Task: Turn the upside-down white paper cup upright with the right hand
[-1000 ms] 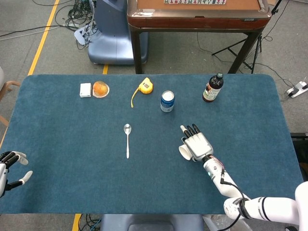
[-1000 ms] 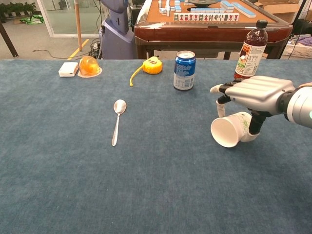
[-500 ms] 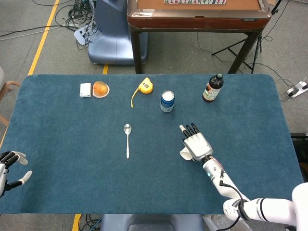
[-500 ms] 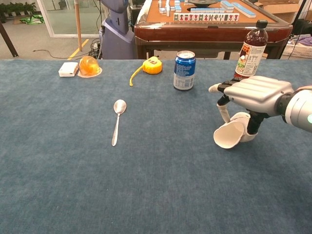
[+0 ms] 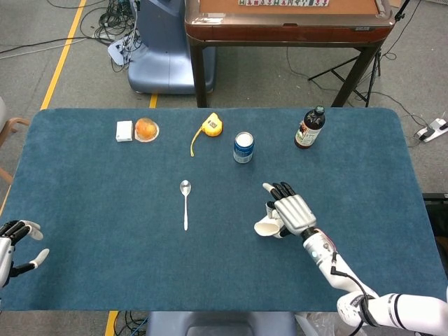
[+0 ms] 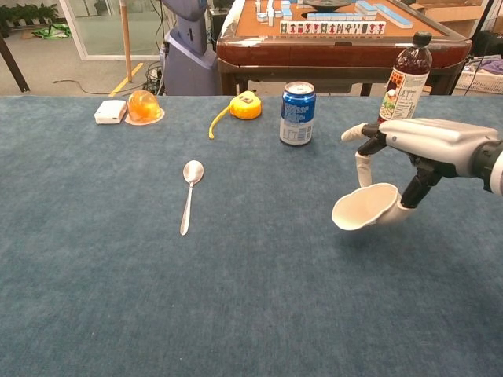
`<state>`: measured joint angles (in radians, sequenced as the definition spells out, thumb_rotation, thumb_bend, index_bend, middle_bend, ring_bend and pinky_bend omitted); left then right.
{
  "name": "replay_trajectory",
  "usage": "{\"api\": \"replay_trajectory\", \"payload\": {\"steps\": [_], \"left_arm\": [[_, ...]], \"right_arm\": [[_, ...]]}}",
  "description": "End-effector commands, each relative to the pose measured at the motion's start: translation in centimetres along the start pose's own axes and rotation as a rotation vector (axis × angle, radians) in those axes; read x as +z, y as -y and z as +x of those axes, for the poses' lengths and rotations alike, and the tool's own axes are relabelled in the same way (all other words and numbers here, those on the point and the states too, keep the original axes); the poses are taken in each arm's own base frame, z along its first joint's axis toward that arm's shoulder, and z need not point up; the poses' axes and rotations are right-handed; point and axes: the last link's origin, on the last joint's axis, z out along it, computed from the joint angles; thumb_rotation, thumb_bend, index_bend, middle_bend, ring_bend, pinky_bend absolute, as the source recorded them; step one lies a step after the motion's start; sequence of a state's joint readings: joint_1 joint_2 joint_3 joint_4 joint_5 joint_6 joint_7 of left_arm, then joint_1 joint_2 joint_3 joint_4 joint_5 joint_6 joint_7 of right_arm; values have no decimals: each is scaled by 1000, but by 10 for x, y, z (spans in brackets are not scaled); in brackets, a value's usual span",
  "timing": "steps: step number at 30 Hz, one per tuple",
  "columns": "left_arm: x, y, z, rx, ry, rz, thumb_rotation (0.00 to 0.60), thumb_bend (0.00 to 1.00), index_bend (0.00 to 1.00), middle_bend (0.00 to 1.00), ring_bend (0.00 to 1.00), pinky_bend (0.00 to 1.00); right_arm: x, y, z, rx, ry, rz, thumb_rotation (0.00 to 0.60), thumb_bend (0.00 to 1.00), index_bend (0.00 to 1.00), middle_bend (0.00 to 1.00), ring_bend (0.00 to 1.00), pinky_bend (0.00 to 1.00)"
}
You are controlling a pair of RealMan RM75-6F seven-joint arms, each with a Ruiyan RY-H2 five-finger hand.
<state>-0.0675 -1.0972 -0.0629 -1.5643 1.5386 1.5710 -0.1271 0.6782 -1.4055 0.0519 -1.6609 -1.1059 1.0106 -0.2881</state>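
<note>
**A:** Where is the cup (image 6: 363, 207) now?

**B:** In the right hand (image 6: 428, 145), this side of the can (image 6: 297, 114) and off toward the bottle (image 6: 404, 75). It hangs under the palm, on its side, mouth tipped away from the hand and a little upward. It looks lifted just clear of the counter (image 6: 236, 298), though I cannot be sure the lower rim is free.

**A:** Is the hold firm?

**B:** The thumb is clamped on the closed end, with a finger against the wall. The head view hides most of the cup (image 5: 267, 227) beneath the hand (image 5: 290, 212).

**A:** So how far along?

**B:** About halfway, I'd judge. It is no longer upside down, but not upright. What's left is rolling it until the mouth faces straight up, setting the base down near the can, and letting go.

**A:** And the left hand (image 5: 12, 241)?

**B:** At the counter's left edge, far from the can, fingers spread, holding nothing.
</note>
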Motion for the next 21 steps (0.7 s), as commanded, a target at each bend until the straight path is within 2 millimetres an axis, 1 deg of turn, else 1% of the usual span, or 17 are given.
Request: {"api": "replay_trajectory", "payload": {"steps": [1, 7, 10, 15, 21], "left_arm": [[0, 0, -1, 0, 2, 0, 600, 171, 540, 407, 299, 597], [0, 0, -1, 1, 5, 1, 600, 171, 540, 408, 299, 597], [0, 0, -2, 1, 6, 1, 600, 172, 539, 407, 299, 597], [0, -1, -2, 2, 7, -2, 600, 171, 540, 407, 298, 597], [0, -2, -2, 1, 8, -3, 600, 171, 540, 408, 299, 597]], "right_arm": [[-8, -14, 1, 158, 3, 8, 600, 8, 551, 69, 0, 0], [-12, -31, -6, 399, -6, 0, 600, 9, 550, 69, 0, 0], [-14, -38, -11, 481, -18, -2, 600, 8, 551, 68, 0, 0], [-16, -51, -21, 557, -42, -13, 600, 7, 551, 69, 0, 0], [-15, -62, -32, 601, -39, -29, 600, 5, 550, 69, 0, 0]]}}
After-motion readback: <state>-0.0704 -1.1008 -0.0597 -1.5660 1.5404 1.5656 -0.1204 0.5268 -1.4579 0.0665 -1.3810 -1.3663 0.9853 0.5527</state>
